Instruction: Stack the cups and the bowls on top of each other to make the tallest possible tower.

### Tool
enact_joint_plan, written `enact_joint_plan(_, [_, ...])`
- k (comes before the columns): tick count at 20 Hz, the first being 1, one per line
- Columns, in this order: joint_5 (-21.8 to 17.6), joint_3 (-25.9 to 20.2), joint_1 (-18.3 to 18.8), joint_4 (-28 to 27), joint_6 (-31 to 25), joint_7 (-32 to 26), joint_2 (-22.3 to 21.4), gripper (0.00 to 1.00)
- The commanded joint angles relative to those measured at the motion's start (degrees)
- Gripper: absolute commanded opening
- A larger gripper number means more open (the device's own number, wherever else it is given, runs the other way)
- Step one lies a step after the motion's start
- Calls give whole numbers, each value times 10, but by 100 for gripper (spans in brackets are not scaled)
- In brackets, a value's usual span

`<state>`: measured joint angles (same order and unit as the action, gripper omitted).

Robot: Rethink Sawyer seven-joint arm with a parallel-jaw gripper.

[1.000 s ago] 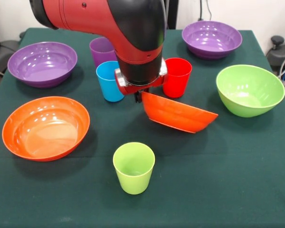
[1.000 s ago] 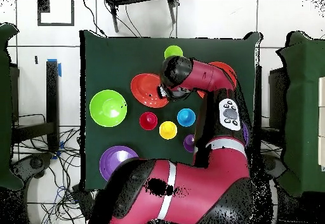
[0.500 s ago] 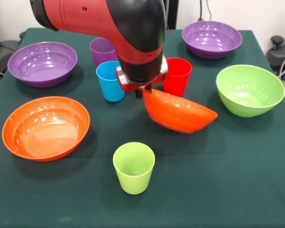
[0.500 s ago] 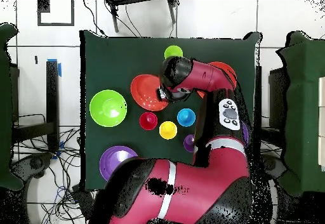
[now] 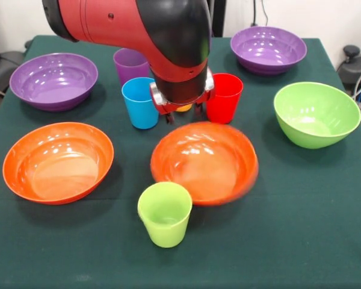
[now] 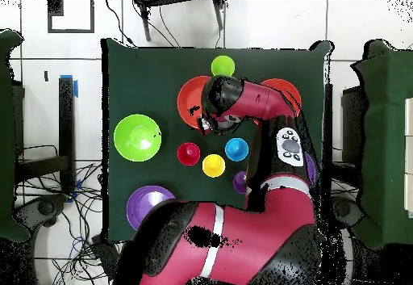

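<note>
An orange bowl (image 5: 204,161) sits upright mid-worktop, its rim touching the light green cup (image 5: 165,213) toward the edge opposite the robot. Above it, the gripper (image 5: 182,112) hangs empty, fingers apart.

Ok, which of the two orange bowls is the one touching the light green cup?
The orange bowl at the table's middle, just below the pincer; its rim meets the light green cup. The other orange bowl sits apart.

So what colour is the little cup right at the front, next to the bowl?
Light green. The cup shows best in the front view, beside the orange bowl.
</note>
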<state>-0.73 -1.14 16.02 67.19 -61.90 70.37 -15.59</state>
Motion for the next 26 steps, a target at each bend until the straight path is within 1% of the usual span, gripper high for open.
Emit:
enact_joint_plan(1, [-13, -38, -5, 50, -3, 39, 3, 100])
enact_joint_plan(3, [-12, -45, -2, 43, 11, 31, 6, 100])
enact_joint_plan(4, [-12, -46, -3, 31, 11, 33, 13, 100])
enact_joint_plan(5, [-11, -46, -2, 33, 17, 33, 12, 100])
enact_joint_plan(6, [-11, -49, -2, 21, 21, 32, 20, 100])
enact_joint_plan(7, [-10, -52, 0, 22, 31, 31, 20, 100])
enact_joint_plan(8, [-5, -57, 1, 10, 40, 33, 30, 100])
enact_joint_plan(9, [0, -62, 5, 14, 61, 36, 30, 100])
enact_joint_plan(11, [3, -66, 7, 11, 84, 42, 33, 100])
enact_joint_plan(14, [4, -64, 3, -5, 81, 47, 38, 100])
enact_joint_plan(19, [15, -75, 3, -13, 117, 53, 34, 100])
enact_joint_plan(21, [15, -71, 0, -18, 114, 59, 32, 100])
enact_joint_plan(26, [11, -60, -7, -30, 84, 61, 27, 100])
